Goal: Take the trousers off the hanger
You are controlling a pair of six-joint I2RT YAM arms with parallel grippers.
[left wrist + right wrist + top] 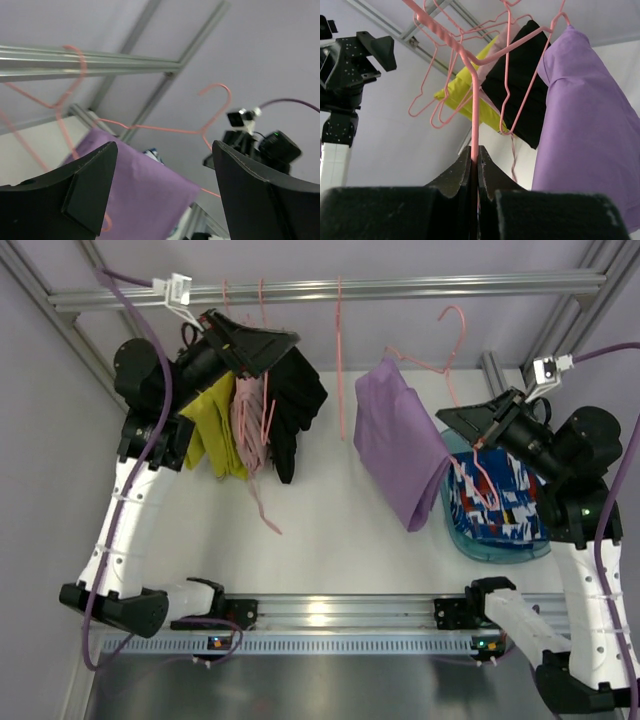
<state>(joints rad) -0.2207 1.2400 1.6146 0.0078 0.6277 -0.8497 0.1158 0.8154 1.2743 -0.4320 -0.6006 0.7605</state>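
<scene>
Purple trousers [398, 445] hang folded over a pink wire hanger [440, 365], whose hook sits just below the top rail [400, 287]. At the trousers' right side, my right gripper [455, 422] is shut on the hanger's wire. The right wrist view shows the wire [475, 115] pinched in the gripper [474, 150], with the trousers [590, 135] to the right. My left gripper [275, 348] is open and empty, up by the clothes hanging at the left. In the left wrist view it [165, 200] faces the trousers [135, 195] and hanger [165, 131] from a distance.
Yellow [212, 430], pink [248, 420] and black [295, 400] garments hang from the rail at the left. An empty pink hanger [340, 350] hangs in the middle. A clear blue bin [500, 552] with patterned clothes stands under the right arm.
</scene>
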